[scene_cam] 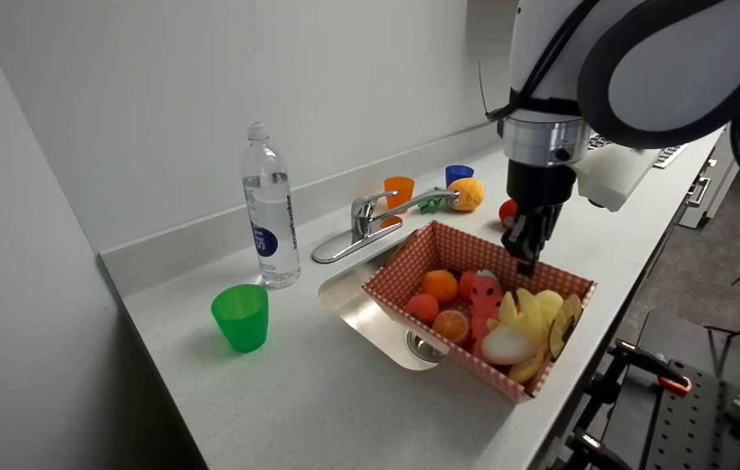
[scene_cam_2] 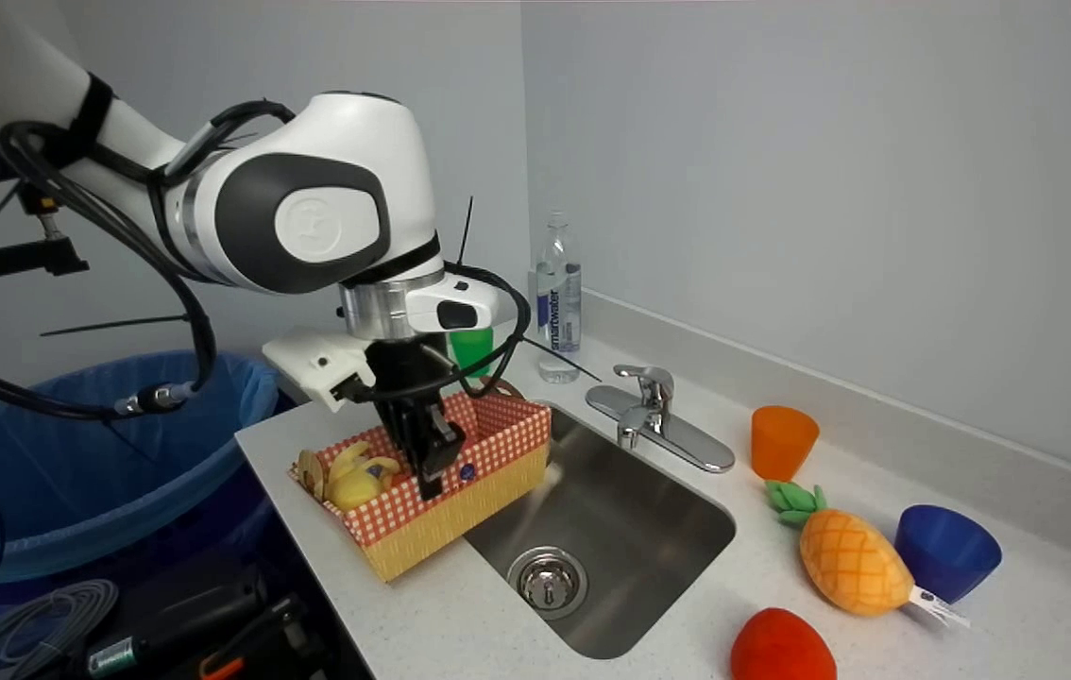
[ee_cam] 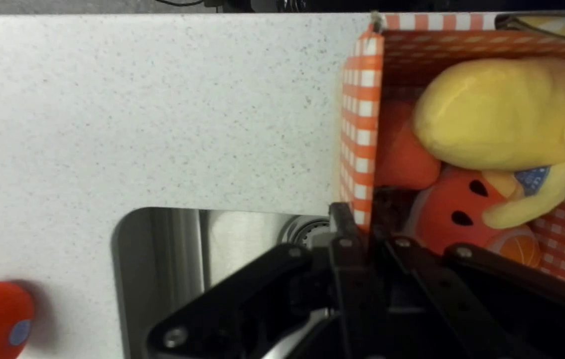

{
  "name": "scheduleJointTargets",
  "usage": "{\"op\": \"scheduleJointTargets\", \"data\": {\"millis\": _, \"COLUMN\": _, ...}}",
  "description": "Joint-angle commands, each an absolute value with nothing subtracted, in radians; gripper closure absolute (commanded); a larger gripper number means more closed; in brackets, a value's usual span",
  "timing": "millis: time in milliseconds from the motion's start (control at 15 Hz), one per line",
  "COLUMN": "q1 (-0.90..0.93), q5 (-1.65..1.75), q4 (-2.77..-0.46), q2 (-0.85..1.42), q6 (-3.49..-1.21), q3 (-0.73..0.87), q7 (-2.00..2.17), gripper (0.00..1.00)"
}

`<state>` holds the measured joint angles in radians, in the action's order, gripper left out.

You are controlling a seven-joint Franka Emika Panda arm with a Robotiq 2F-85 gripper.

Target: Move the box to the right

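- claw (ee_cam: 363, 228) is pinching one long wall of the red-and-white checked basket (scene_cam: 474, 251)
- basket's lower right of centre in an exterior view, loaded with toy fruit (scene_cam: 485, 303), partly over the sink (scene_cam: 367, 316)
- green cup (scene_cam: 243, 320) plus smartwater bottle (scene_cam: 271, 222) on the bench (scene_cam: 344, 411), left half there

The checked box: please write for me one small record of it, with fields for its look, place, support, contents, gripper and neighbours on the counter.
look: open-topped box, red-and-white checked, lower outer side yellowish
place: partly over the sink, partly over the counter
support: cannot tell whether resting or slightly lifted
contents: toy fruit in red, orange and yellow
gripper: appears clamped on one long wall of the box
neighbours: upright bottle, faucet, green cup, orange cup, blue cup, toy pineapple, red toy
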<state>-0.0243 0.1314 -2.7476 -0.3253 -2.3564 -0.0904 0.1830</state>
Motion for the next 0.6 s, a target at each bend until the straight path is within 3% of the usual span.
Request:
{"op": "scheduleJointTargets", "data": {"millis": 0, "q1": -0.068, "q5": 0.156, "q4": -2.746, "q2": -0.367, "q6": -2.327, "q3": -0.074, "q7": 0.247, "gripper": 0.98}}
{"op": "scheduleJointTargets", "data": {"millis": 533, "q1": 0.020, "q5": -0.013, "q4": -2.741, "q2": -0.487, "q6": -2.399, "q3": -0.061, "q7": 0.194, "gripper": 0.98}}
